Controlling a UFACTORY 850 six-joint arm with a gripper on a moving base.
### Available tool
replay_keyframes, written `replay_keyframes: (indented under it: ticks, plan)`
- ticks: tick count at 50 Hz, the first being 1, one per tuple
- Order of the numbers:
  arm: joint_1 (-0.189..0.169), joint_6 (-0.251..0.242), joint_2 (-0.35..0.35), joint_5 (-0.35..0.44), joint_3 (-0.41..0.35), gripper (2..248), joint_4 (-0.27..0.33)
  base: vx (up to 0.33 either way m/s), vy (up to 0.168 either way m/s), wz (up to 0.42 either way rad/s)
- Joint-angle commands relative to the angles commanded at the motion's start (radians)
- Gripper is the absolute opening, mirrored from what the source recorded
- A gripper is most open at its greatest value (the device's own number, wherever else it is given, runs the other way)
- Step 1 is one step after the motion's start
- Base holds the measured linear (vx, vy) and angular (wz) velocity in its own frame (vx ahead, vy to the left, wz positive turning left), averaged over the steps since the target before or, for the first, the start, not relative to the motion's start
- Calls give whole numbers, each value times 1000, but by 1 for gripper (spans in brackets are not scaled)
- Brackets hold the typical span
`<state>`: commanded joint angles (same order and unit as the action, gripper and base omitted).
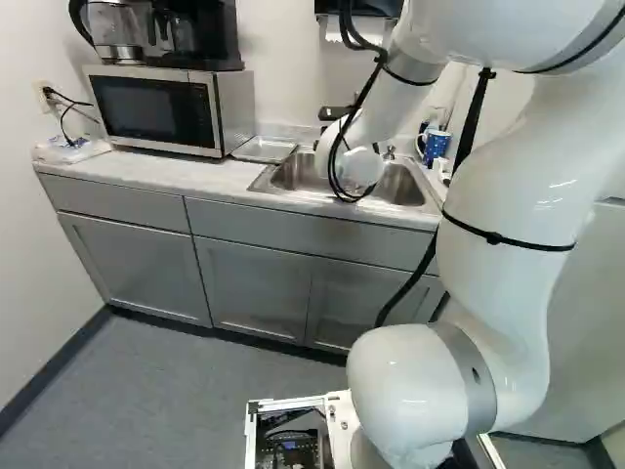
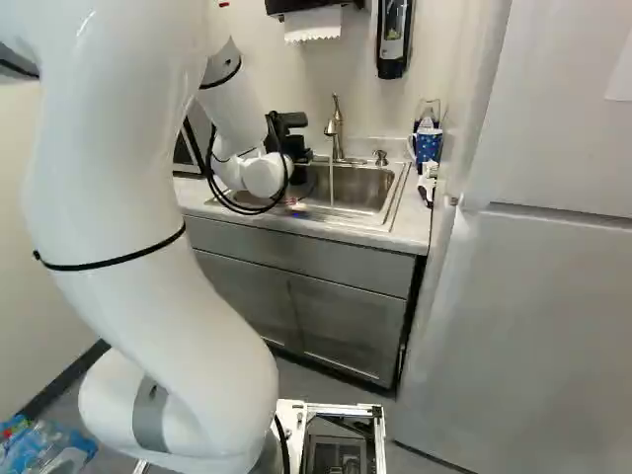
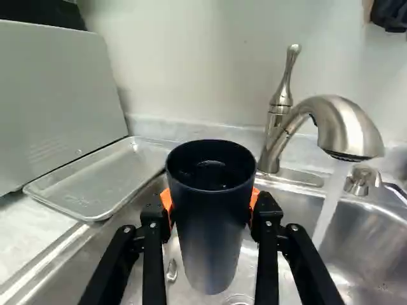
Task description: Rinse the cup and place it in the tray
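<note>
Right base view: the black gripper (image 2: 294, 148) is hanging over the steel sink (image 2: 367, 186). Wrist view now, twelve being straight ahead of the gripper, and both orange pads (image 3: 166, 199) are clamping the dark cup (image 3: 213, 219) from two sides, its mouth facing up! The faucet (image 3: 346, 124) is arching around one to two o'clock, its water (image 3: 328, 210) streaming down between two and three, missing the cup. The empty tray (image 3: 95, 175) is lying around ten o'clock, right beside the microwave (image 3: 57, 105).
</note>
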<state>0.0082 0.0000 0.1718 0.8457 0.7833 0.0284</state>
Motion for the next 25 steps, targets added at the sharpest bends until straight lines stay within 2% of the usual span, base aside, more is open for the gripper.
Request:
replay_keyframes:
  ticks: [25]
  plan:
    - [46,0,-16,-26,39,126,0,0,0,0]
